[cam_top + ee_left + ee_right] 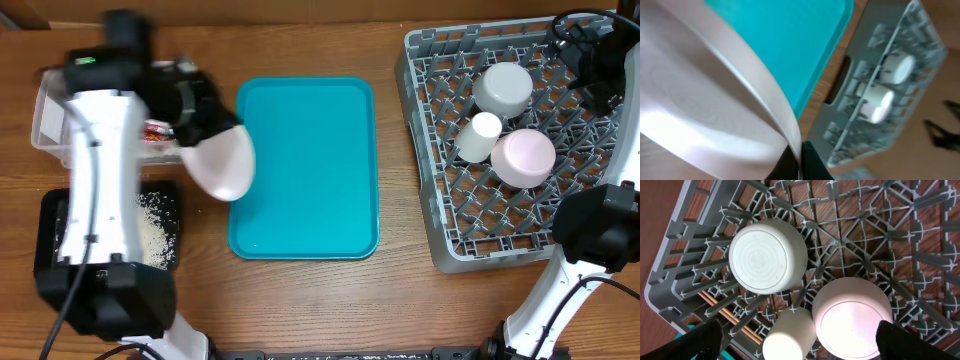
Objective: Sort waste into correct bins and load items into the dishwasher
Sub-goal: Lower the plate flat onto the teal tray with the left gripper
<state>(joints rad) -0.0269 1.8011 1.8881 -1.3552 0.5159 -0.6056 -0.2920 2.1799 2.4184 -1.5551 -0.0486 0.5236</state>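
At the desk's [400, 300] far left: we see the clear tub [45, 125], and just below it in the overhead view the black tray [48, 225] with whitish rice bits [155, 235].
Left gripper [800, 161]: clamped tight on the rim of the pink-white plate [225, 160], which is tilted over the teal tray's [310, 170] left edge.
Dish rack [430, 200]: we count 3 items inside: grey bowl [503, 88], white cup [480, 137], pink bowl [523, 158].
Right gripper [590, 55]: spread wide, holding nothing, above the rack's far right corner.
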